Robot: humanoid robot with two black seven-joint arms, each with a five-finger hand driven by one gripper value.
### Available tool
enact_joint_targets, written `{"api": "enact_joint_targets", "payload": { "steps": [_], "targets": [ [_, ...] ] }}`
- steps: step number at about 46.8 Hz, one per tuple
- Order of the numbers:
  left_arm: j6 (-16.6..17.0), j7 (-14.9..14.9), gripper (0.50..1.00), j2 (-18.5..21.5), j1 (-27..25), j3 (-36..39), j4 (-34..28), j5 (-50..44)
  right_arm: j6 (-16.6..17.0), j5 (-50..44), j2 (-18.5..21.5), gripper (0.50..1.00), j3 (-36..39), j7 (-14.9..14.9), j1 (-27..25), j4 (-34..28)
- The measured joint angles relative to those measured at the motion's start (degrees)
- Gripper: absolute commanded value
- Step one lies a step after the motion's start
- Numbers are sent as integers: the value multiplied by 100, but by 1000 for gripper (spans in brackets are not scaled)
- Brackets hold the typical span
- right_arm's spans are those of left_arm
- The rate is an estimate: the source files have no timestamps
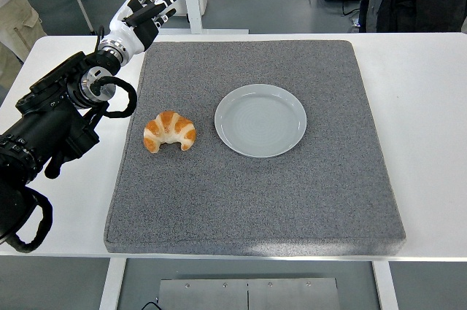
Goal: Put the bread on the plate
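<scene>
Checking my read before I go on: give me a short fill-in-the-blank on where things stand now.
1. The croissant lies on the grey ____, left of the plate.
2. The plate holds ____.
3. The left hand hovers with fingers ____, holding nothing.

Missing words: mat; nothing; spread

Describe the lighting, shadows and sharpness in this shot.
Head view: even, soft overhead light; the croissant and plate cast only faint shadows on the grey mat; mild sheen on the plate, no harsh glare; everything sharp, including the left hand raised past the mat's far left corner.
</scene>
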Motion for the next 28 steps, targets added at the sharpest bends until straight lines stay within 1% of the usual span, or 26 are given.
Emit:
{"api": "enact_joint_targets", "payload": {
  "steps": [6,10,16,22,28],
  "targets": [
    [18,81,986,-3,-36,238,-51,4,0,0,0,1000,0,0,0,0],
    [45,87,986,38,-47,365,-212,4,0,0,0,1000,0,0,0,0],
    [110,89,984,297,-49,677,-508,13,0,0,0,1000,0,0,0,0],
    [370,86,984,567,-48,838,-1026,14,1,0,0,1000,0,0,0,0],
    [673,80,984,958,-14,852,-1748,82,1,0,0,1000,0,1,0,0]
  ]
}}
